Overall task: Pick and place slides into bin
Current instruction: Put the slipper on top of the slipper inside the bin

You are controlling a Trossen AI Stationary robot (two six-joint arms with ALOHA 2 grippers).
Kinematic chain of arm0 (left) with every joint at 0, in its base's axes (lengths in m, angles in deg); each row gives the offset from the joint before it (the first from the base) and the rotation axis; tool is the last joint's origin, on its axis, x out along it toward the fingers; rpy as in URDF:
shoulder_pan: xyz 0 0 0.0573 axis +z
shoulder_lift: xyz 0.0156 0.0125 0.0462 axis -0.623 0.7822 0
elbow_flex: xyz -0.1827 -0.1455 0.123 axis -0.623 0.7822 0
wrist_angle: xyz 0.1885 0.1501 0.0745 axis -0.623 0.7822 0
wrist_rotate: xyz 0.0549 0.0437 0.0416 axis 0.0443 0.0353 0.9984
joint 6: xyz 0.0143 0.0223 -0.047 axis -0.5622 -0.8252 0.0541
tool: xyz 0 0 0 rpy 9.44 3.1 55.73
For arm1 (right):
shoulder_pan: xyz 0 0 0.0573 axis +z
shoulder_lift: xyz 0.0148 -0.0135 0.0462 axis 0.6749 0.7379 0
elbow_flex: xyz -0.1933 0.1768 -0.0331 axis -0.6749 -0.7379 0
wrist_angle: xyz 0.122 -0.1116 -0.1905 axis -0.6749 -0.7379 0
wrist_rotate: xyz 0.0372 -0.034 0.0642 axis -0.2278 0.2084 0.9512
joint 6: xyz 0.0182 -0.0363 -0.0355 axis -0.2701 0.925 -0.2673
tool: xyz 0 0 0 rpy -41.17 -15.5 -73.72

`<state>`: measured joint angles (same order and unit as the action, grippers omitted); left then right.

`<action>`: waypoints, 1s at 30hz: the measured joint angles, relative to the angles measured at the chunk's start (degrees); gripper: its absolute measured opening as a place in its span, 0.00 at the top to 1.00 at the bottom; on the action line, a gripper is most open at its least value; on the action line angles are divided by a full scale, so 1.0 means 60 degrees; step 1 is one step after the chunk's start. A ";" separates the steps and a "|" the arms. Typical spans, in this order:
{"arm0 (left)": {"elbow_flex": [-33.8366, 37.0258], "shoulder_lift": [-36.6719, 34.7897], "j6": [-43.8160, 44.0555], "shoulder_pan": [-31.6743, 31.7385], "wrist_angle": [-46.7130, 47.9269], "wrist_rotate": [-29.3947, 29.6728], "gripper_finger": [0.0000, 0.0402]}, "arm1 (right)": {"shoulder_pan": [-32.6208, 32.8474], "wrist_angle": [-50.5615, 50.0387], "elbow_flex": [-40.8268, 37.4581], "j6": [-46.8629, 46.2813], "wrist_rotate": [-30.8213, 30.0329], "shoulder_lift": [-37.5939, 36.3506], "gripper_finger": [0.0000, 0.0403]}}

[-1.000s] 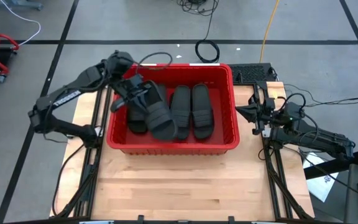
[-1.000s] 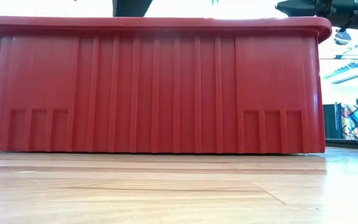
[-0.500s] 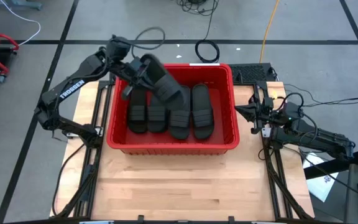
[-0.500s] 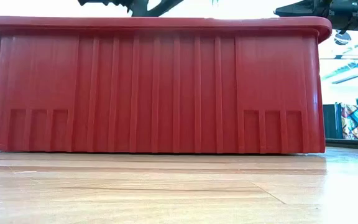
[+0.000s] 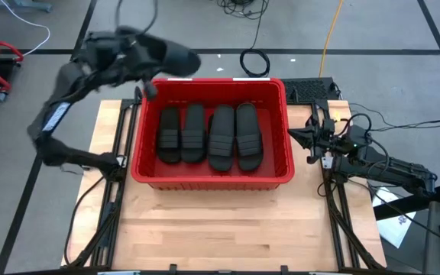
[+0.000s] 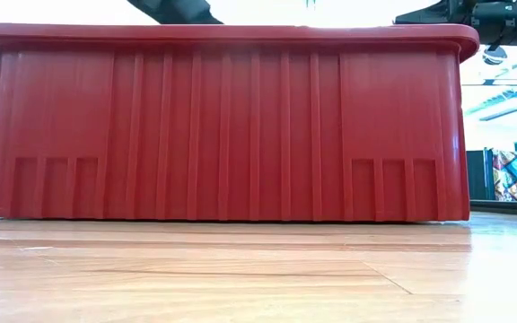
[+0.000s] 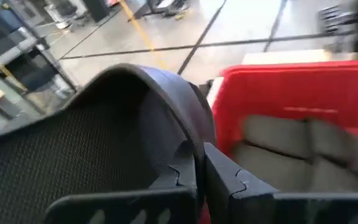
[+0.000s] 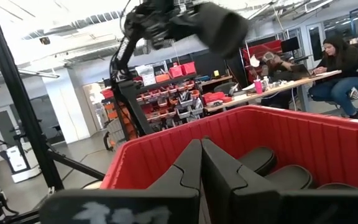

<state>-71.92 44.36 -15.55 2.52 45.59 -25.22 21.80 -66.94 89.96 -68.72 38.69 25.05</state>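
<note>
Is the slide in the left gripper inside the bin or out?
Out: left gripper holds the slide raised beyond the bin's far-left corner.

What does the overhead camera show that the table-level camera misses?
Only the high view shows four matte black rubbery slides lying side by side inside, a fifth slide shut in the left hand beyond the far rim, and the right hand shut beside the bin. Only the low view shows the ribbed outer wall. Both show the large red plastic bin.
</note>
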 joint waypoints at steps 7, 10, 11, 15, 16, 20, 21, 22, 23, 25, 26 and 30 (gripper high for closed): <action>0.1926 -0.2781 0.1954 -0.0726 -0.0588 0.0111 1.00 | 0.0000 0.0010 0.0000 0.0096 0.0009 0.0064 1.00; 0.3015 -0.3930 0.3496 -0.1023 -0.1588 -0.0014 1.00 | 0.0000 -0.0003 0.0000 0.0006 0.0029 0.0085 1.00; 0.3383 -0.4288 0.3940 -0.1101 -0.1663 -0.0178 1.00 | 0.0000 0.0006 0.0000 -0.0001 0.0036 0.0096 1.00; 0.4694 -0.5162 0.4866 -0.1199 -0.1604 -0.0835 1.00 | 0.0000 0.0003 0.0000 -0.0007 0.0046 0.0152 1.00; 0.4955 -0.5312 0.4986 -0.1205 -0.1578 -0.0867 1.00 | 0.0000 0.0015 0.0000 -0.0010 0.0046 0.0178 1.00; 0.5538 -0.5366 0.4643 -0.1171 -0.1099 -0.0378 1.00 | 0.0000 0.0025 -0.0004 -0.0124 0.0052 0.0277 1.00; 0.5540 -0.5258 0.4363 -0.1127 -0.0678 -0.0401 1.00 | 0.0000 0.0033 -0.0004 -0.0187 0.0053 0.0295 1.00; 0.5486 -0.5048 0.3972 -0.1049 -0.0144 -0.0619 1.00 | 0.0000 0.0049 -0.0004 -0.0240 0.0053 0.0326 1.00; 0.5399 -0.4755 0.3558 -0.0947 0.0411 -0.0994 1.00 | 0.0000 0.0129 -0.0004 -0.0292 0.0056 0.0366 1.00; 0.5277 -0.4088 0.2664 -0.0673 0.1743 -0.1896 1.00 | 0.0000 0.0266 -0.0004 -0.0386 0.0057 0.0425 1.00; 0.5268 -0.3749 0.2275 -0.0534 0.2340 -0.2363 1.00 | 0.0000 0.0318 -0.0004 -0.0433 0.0057 0.0457 1.00; 0.5247 -0.2769 0.0790 0.0072 0.3366 -0.4175 1.00 | -0.0001 0.0365 -0.0004 -0.0584 0.0057 0.0571 1.00</action>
<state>-40.44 27.75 -10.80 2.96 65.78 -50.27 21.80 -64.75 89.94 -72.22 39.03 28.48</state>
